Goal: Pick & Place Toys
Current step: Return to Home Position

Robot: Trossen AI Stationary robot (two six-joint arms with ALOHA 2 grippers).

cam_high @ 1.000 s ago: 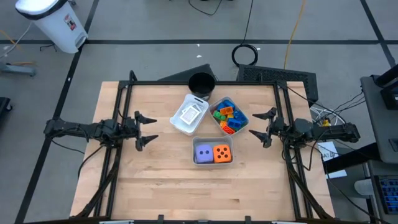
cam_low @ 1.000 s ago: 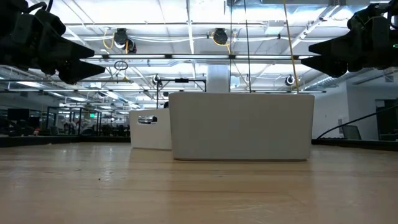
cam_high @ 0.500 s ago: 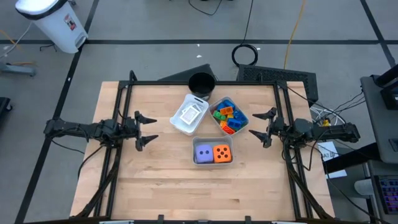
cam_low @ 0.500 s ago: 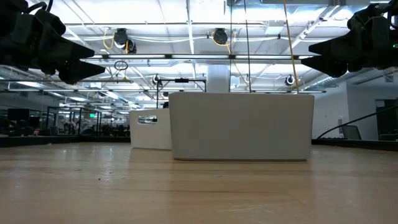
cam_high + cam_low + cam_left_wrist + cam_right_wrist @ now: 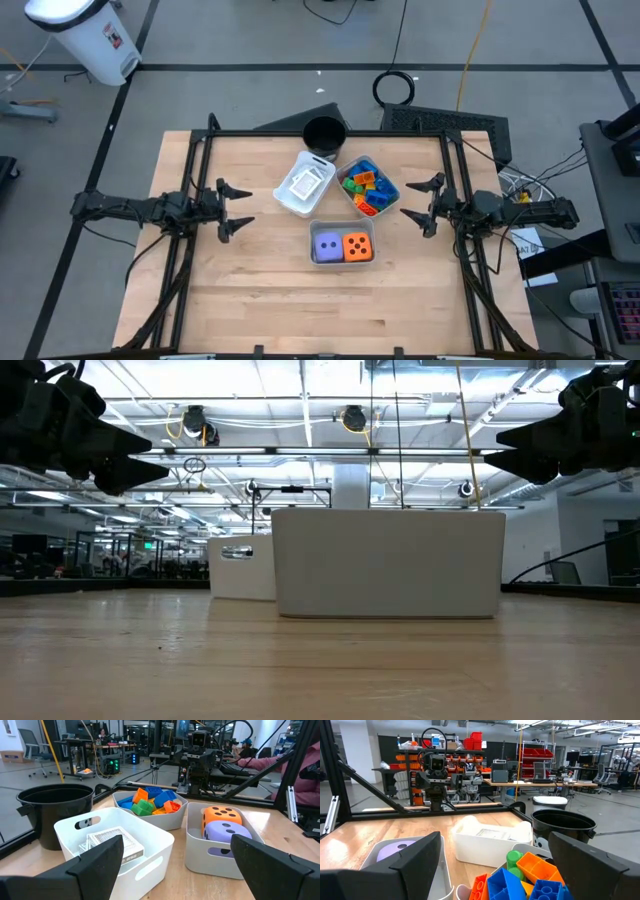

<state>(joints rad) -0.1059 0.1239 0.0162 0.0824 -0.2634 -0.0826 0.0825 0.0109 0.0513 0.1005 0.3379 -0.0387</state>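
Blocks: the small coloured blocks (image 5: 368, 187) lay heaped in the far grey tray (image 5: 170, 821), near the middle of the table (image 5: 260, 300).
Dice: the purple die (image 5: 327, 245) and the orange die (image 5: 358, 246) sat side by side in the near grey tray (image 5: 342, 263).
Tiles: the white tiles (image 5: 308, 183) lay in the white tray (image 5: 284, 200), just beside the black cup (image 5: 324, 133).
Left gripper (image 5: 245, 206): fingers apart, holding nothing, above the table's left side, clear of the trays.
Right gripper (image 5: 406, 200): fingers apart, holding nothing, near the blocks' tray.
Risk: little seemed likely to go wrong. A low sweep by the right arm could have nudged the far grey tray and spilled the heaped blocks.
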